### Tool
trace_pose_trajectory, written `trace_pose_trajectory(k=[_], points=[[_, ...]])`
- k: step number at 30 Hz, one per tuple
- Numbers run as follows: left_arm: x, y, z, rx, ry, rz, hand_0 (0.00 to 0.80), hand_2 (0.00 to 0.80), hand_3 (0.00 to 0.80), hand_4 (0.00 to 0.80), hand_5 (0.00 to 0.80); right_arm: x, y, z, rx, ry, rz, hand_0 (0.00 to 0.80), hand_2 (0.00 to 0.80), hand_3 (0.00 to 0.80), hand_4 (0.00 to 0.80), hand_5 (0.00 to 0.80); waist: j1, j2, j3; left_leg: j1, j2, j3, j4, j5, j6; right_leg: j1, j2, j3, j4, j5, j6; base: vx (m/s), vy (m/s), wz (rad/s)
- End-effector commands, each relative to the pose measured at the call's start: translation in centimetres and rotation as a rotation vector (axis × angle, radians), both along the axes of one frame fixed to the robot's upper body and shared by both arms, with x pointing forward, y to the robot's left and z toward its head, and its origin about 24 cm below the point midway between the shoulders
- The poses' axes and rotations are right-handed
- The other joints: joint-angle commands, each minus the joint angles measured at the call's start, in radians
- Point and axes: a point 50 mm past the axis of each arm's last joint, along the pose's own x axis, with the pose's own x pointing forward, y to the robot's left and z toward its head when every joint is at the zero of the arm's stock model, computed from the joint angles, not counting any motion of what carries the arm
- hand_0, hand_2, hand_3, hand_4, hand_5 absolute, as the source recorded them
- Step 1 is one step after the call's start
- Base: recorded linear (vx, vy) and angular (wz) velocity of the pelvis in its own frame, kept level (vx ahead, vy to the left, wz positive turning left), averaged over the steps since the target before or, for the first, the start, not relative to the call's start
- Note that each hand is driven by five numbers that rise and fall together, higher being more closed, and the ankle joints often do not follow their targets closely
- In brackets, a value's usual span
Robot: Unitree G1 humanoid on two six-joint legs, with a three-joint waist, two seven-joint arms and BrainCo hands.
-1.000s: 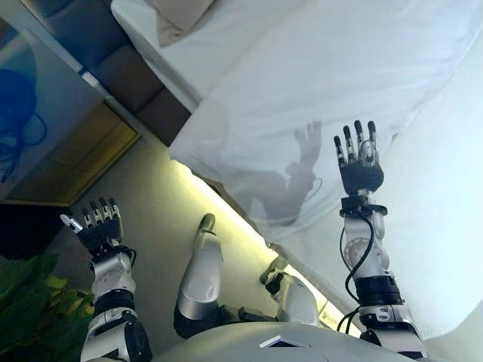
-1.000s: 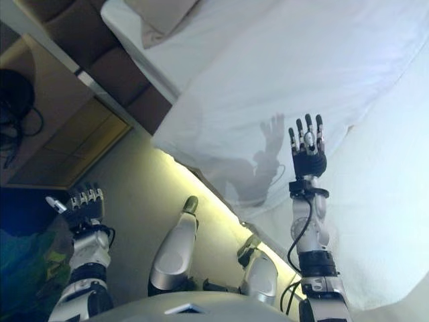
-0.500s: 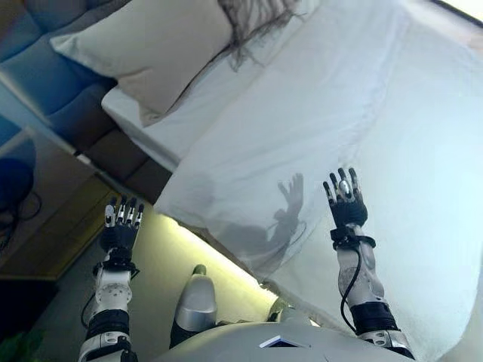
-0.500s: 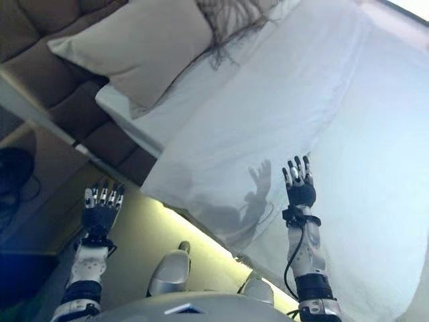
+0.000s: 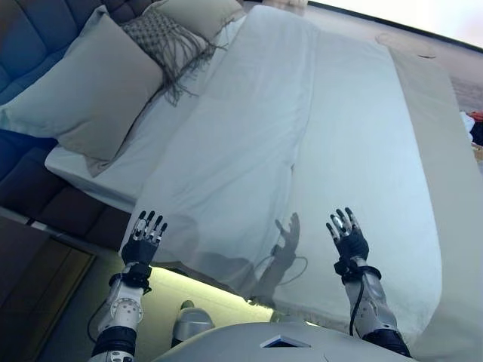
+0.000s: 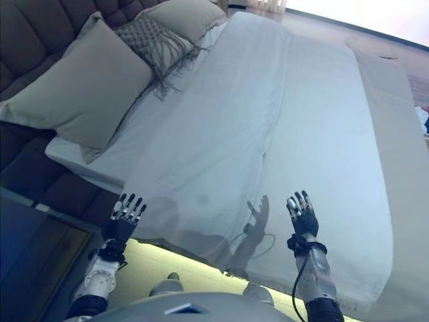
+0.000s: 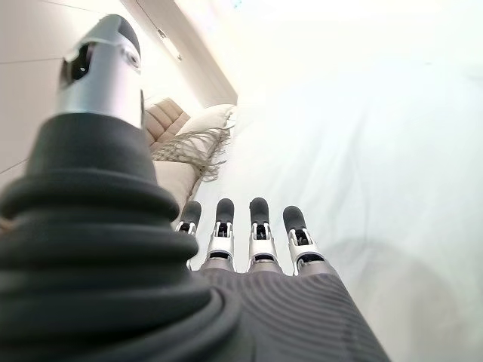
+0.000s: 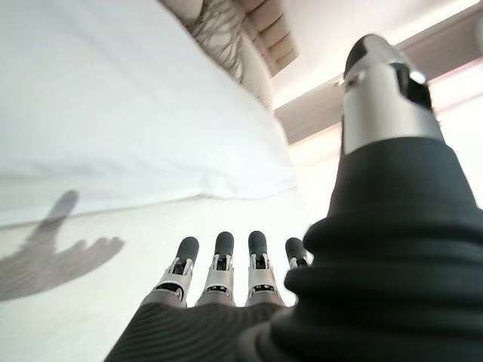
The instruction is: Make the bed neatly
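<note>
Left hand (image 5: 143,240) & right hand (image 5: 347,237): fingers straight, grasping nothing. White duvet (image 5: 302,151) lies spread just ahead of both, near edge rumpled; pillows (image 5: 83,90) beyond left hand. Smoothing prob. remains.

Bright daylight glares at one o'clock, washing out the white duvet (image 5: 317,136). A warm light strip (image 5: 204,290) glows at six o'clock.
</note>
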Motion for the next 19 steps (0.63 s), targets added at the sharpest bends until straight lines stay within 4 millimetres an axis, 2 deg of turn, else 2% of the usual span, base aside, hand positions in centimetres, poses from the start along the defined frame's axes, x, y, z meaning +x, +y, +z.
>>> trace_pose_trajectory(k=[1,3,8,13,19], points=[[2.7,0.3,2.6,0.111,-0.113,-0.020,0.000,0.000,0.000,0.000,0.000,1.9,-0.6,2.2,0.002,-0.134,0.022,0.000,0.000,0.000,0.000,0.000,-0.003,0.022,-0.002,-0.026,-0.012,0.016,-0.009,0.020,0.060,0.034,-0.054,-0.035,0.008,0.039,0.055,-0.074,-0.065,-0.04],[2.9,0.3,2.9,0.180,-0.108,-0.045,0.000,0.000,0.000,0.000,0.000,2.1,-0.1,2.5,0.060,-0.184,0.003,0.000,0.000,0.000,0.000,0.000,-0.004,0.021,-0.008,-0.032,-0.011,0.023,-0.015,0.026,0.055,0.036,-0.044,-0.043,-0.011,0.039,0.054,-0.071,-0.074,-0.04],[2.3,0.8,2.6,0.260,-0.074,-0.066,0.000,0.000,0.000,0.000,0.000,2.0,0.4,2.4,0.075,-0.187,-0.033,0.000,0.000,0.000,0.000,0.000,0.000,0.034,-0.018,-0.033,-0.014,0.034,-0.009,0.026,0.054,0.035,-0.043,-0.048,-0.020,0.038,0.054,-0.008,-0.005,0.00],[2.7,0.0,2.3,0.202,-0.068,-0.096,0.000,0.000,0.000,0.000,0.000,1.8,0.8,2.3,0.083,-0.191,-0.047,0.000,0.000,0.000,0.000,0.000,-0.014,0.044,-0.026,-0.028,-0.014,0.054,-0.004,0.023,0.061,0.031,-0.041,-0.040,-0.013,0.028,0.051,0.003,0.008,0.00],[2.7,-0.7,2.2,0.151,-0.078,-0.093,0.000,0.000,0.000,0.000,0.000,2.0,0.9,2.7,0.067,-0.190,-0.029,0.000,0.000,0.000,0.000,0.000,-0.010,0.040,-0.028,-0.021,-0.020,0.043,0.000,0.015,0.069,0.038,-0.040,-0.036,-0.004,0.018,0.046,0.000,0.000,0.00]])
